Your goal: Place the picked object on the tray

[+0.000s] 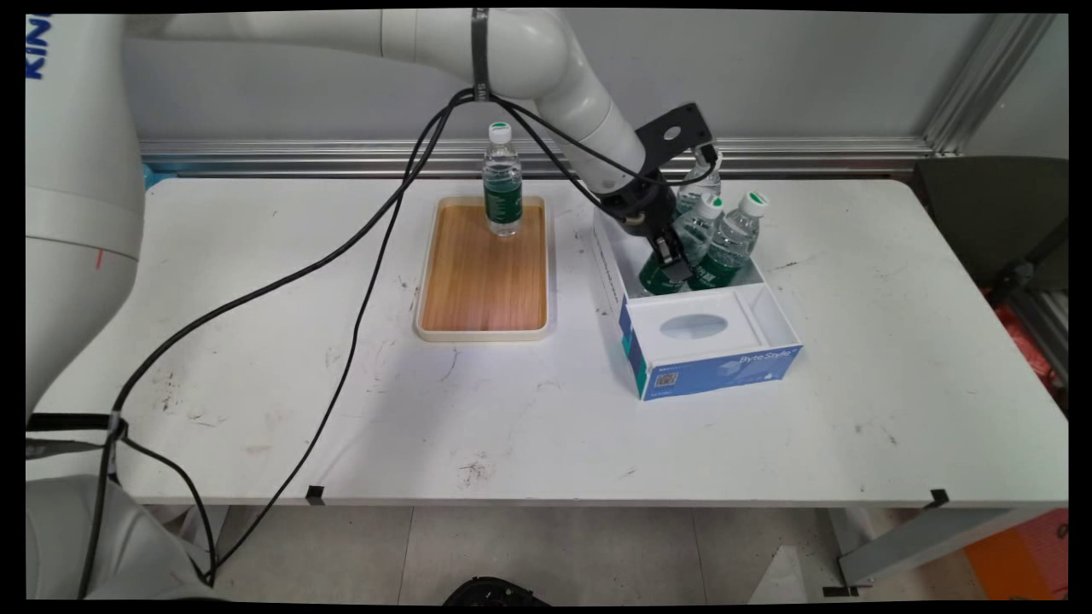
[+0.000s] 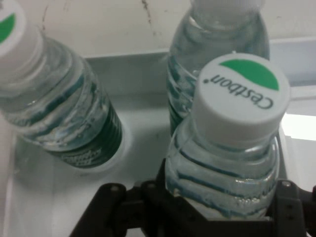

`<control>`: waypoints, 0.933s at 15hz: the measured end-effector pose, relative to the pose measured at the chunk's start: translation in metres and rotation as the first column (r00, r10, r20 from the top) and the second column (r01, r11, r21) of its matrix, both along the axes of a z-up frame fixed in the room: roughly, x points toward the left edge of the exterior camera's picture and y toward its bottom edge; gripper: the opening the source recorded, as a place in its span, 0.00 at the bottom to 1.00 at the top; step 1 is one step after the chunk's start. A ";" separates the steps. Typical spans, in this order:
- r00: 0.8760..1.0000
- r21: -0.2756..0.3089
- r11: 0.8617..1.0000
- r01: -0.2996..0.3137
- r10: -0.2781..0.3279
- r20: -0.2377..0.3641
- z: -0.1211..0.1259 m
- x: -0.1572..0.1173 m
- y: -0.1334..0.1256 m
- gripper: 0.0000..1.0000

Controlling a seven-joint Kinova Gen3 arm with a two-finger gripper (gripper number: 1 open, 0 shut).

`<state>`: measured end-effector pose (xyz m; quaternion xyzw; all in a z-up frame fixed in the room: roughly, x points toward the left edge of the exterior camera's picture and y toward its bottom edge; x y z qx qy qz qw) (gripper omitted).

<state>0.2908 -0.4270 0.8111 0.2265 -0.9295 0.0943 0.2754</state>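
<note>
White bench (image 1: 256, 281), scuffed and smudged. Directly on it: white-rimmed tray with wood-grain floor (image 1: 484, 331) at centre, blue-and-white open-top cardboard box (image 1: 717, 362) to its right, well apart from the tray. Black cables (image 1: 341, 256) cross its left half.

Free room: tabletop (image 1: 546, 426) bare along near edge and left side.
Obstacles: tray (image 1: 484, 328) with upright bottle (image 1: 502, 181); box (image 1: 708, 341) crowded with leaning bottles (image 1: 729, 243).
</note>
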 end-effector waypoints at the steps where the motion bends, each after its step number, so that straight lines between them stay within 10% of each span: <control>1: 1.000 -0.003 1.000 -0.005 0.005 -0.003 0.003 0.002 0.001 0.00; 14: 0.991 -0.072 0.994 -0.078 0.069 -0.114 0.106 0.054 0.039 0.00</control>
